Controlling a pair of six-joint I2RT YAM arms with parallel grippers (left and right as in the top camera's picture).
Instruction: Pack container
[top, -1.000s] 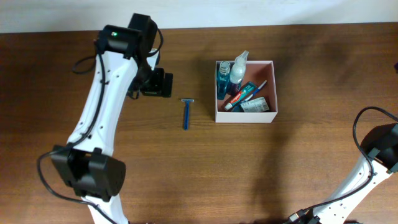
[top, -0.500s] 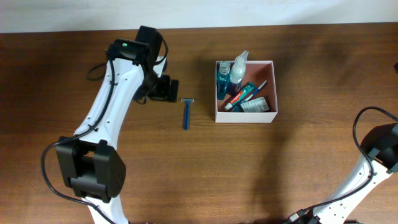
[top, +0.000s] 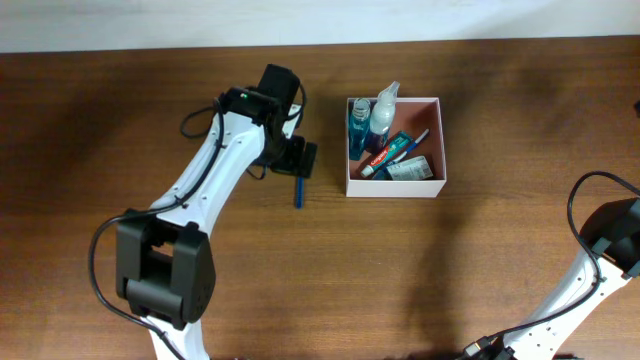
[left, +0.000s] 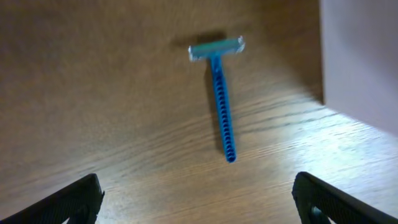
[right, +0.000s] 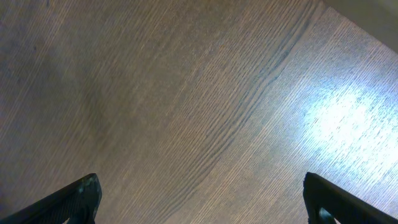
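Well, the left gripper (left: 199, 208) hung wide open and empty over the blue razor (left: 221, 99) on the table (left: 93, 93). Beyond it, the container (top: 395, 187) already held bottles (top: 370, 120) and toothpaste (top: 390, 152) (the razor looked like the last item out). Far off, the right gripper (right: 199, 202) gaped idle.

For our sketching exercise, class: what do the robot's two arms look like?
The left arm has slim white links joined by chunky black housings, a small green light near its wrist and thin black cables looping alongside. The right arm matches: white link, black joint, black cable. The left fingers and right fingers are black.
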